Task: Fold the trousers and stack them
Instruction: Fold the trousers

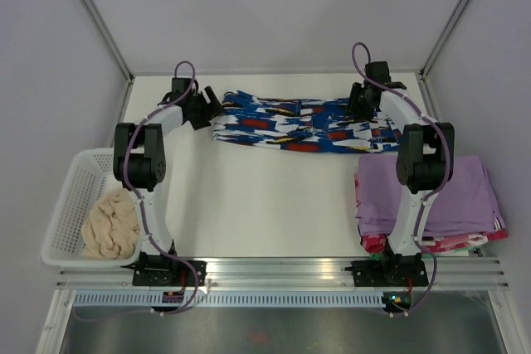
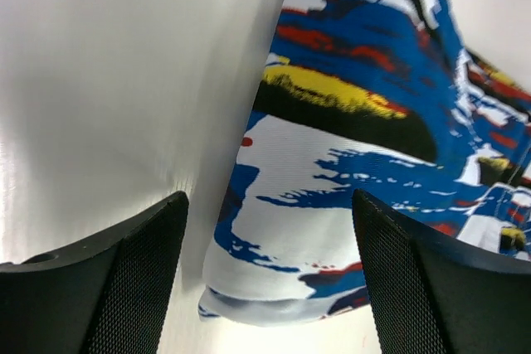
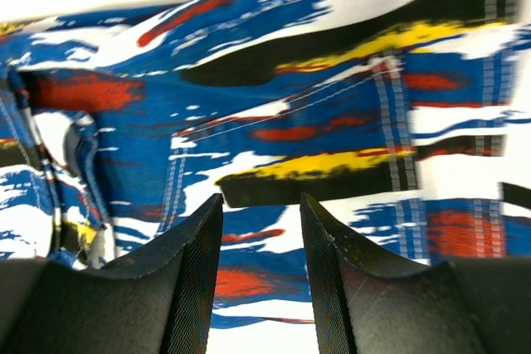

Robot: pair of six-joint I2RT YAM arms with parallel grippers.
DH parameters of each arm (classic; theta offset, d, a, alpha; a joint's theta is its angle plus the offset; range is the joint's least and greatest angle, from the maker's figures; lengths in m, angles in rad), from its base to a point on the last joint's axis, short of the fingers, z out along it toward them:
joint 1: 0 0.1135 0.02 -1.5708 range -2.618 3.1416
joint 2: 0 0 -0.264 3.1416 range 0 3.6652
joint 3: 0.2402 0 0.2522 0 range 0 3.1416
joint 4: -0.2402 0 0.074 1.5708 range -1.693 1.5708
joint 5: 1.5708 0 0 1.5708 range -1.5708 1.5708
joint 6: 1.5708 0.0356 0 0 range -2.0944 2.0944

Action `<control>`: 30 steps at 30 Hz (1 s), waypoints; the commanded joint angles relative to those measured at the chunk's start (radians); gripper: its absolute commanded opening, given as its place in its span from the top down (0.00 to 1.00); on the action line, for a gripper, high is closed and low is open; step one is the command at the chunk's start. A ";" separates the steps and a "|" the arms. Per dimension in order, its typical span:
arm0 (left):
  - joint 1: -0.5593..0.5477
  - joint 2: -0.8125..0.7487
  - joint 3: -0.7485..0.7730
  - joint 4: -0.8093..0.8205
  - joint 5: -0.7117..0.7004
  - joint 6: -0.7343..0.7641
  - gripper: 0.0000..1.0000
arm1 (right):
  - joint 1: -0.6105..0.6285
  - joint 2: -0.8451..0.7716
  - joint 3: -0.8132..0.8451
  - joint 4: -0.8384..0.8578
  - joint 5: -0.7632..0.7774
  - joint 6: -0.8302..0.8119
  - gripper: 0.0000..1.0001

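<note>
My left tool [image 2: 270,205] stands wide over the left end of the trousers [image 1: 303,126], gripping nothing. The trousers lie in a folded strip across the far side of the desk [image 1: 265,205], between both arms. My right tool [image 3: 261,201] sits over their right end, fingers narrowly apart.

Overhead view wide; wrist views close — sharing trousers [image 1: 303,126] (opposite ends).

Trousers [image 1: 303,126]: royal-blue, white, black print, red and yellow flecks. Folded garments [image 1: 465,192] lilac. Bundle [image 1: 112,223] cream.
</note>
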 commanded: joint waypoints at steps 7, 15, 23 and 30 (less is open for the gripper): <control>-0.008 0.122 0.091 0.036 0.126 0.079 0.20 | -0.042 -0.084 0.029 -0.030 0.017 0.010 0.51; -0.004 0.116 0.105 0.047 0.173 0.043 0.97 | -0.042 -0.101 0.032 -0.032 0.042 0.041 0.51; 0.240 -0.091 -0.089 0.186 0.099 0.009 0.98 | -0.027 -0.142 -0.061 0.035 -0.015 0.045 0.51; 0.311 -0.237 -0.039 0.087 0.047 0.198 0.98 | 0.059 -0.156 -0.120 0.102 -0.036 0.053 0.50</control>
